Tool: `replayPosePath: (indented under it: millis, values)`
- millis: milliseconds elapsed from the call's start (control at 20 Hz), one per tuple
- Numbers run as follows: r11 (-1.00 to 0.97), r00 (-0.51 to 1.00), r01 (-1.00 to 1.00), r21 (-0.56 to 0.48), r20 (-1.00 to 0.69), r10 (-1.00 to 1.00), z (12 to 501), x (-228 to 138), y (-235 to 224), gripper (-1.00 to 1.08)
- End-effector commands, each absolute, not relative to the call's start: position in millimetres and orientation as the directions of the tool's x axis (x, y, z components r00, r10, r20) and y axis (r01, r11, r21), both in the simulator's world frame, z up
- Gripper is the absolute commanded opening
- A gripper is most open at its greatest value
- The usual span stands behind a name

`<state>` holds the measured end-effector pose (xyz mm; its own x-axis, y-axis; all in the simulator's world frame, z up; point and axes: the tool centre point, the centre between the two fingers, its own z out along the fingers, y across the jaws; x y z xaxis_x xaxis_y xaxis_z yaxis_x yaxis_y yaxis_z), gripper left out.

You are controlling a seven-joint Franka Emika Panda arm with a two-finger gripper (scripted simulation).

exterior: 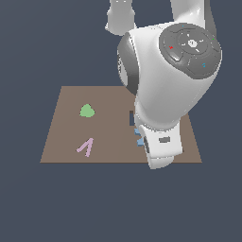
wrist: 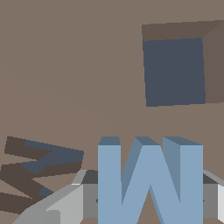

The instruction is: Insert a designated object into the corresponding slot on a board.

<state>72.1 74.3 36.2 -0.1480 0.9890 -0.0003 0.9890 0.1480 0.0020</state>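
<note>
- The gripper (wrist: 148, 199) grasps the light-blue M-shaped block (wrist: 150, 179); in the wrist view a grey finger (wrist: 89, 199) presses on one side of the block and another on the opposite side.
- The block is seen from its flat face, over the brown board (wrist: 65, 65), and it is beside the M-shaped slot (wrist: 39, 175), not inside it.
- The slot is a dark zigzag cutout, and its letter shape is turned at a different angle than the held block.
- The square hole (wrist: 175, 72) is a larger dark opening, further along the board and apart from the block.
- In the exterior view the white arm (exterior: 163, 80) covers most of the board's right part; only small blue pieces of the block (exterior: 139, 137) show beside the wrist.
- A green rounded blob (exterior: 87, 111) and a pink A-shaped piece (exterior: 86, 147) lie on the exterior view's left part of the board, well apart from the gripper.
</note>
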Motion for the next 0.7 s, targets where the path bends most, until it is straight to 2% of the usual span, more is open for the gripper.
replayPosePath:
  millis: [0,650]
  values:
    - [0.258,-0.258,0.966,0.003,-0.001,0.966,37,67,77,-1.0]
    - [0.73,-0.73,0.684,0.002,-0.002,0.684,39,34,81,-1.0]
